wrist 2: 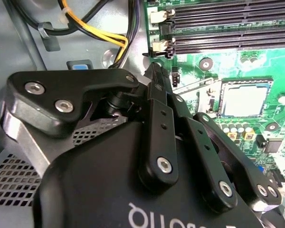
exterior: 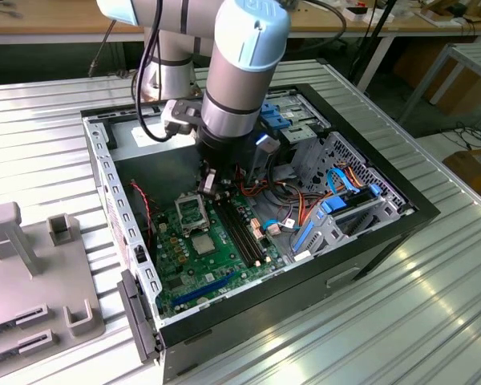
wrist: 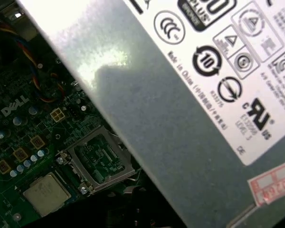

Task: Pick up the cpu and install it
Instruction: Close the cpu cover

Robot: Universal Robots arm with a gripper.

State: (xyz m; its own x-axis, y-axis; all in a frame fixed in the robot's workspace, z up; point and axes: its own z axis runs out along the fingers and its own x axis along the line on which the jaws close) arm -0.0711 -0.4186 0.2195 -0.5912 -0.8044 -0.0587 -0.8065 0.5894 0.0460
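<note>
Case (exterior: 401, 210) holds motherboard (exterior: 212, 249), cpu (wrist 2: 241, 101) in socket; gripper (wrist 2: 154, 71) fingers together.

Bright overhead light; glare on the power supply (wrist: 133, 61).

Robot arms (exterior: 236, 72): one is showing.
Computer cases (exterior: 401, 210): one is lying open.
Motherboards (exterior: 188, 269): one.
CPUs (wrist 2: 241, 100): one is sitting in the socket.
Black memory slots (wrist 2: 218, 23): four.
</note>
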